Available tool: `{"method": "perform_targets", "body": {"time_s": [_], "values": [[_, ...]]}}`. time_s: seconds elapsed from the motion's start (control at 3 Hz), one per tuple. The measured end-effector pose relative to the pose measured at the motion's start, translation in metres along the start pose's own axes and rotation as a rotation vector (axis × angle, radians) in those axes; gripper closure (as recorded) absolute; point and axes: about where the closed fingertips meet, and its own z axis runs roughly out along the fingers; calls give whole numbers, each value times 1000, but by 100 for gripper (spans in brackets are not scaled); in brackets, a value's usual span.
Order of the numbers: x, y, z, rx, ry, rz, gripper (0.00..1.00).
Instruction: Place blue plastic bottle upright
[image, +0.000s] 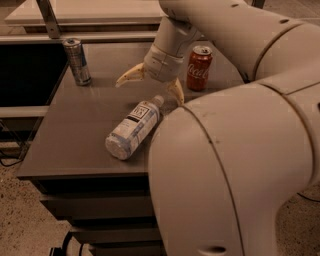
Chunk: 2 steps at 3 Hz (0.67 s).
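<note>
The blue plastic bottle (132, 127) lies on its side on the dark table (85, 125), its white cap pointing up-right toward the gripper and its base toward the front edge. It is clear plastic with a pale blue-and-white label and a small black-and-white patch. My gripper (150, 86) hangs just above and behind the cap end. It is open, with one fingertip (122, 80) spread to the left and the other down by the cap, and it holds nothing.
A slim silver-blue can (78, 62) stands at the table's back left. A red Coca-Cola can (199, 68) stands at the back right, close to my wrist. My large arm (240, 150) covers the table's right side. A lighter surface lies behind.
</note>
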Motion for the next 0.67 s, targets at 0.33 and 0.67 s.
{"method": "perform_targets", "body": {"time_s": [0.33,0.67], "values": [[5,4,0,-43,-4,-82,0],[15,4,-1,-106,-27,-205,0]]}}
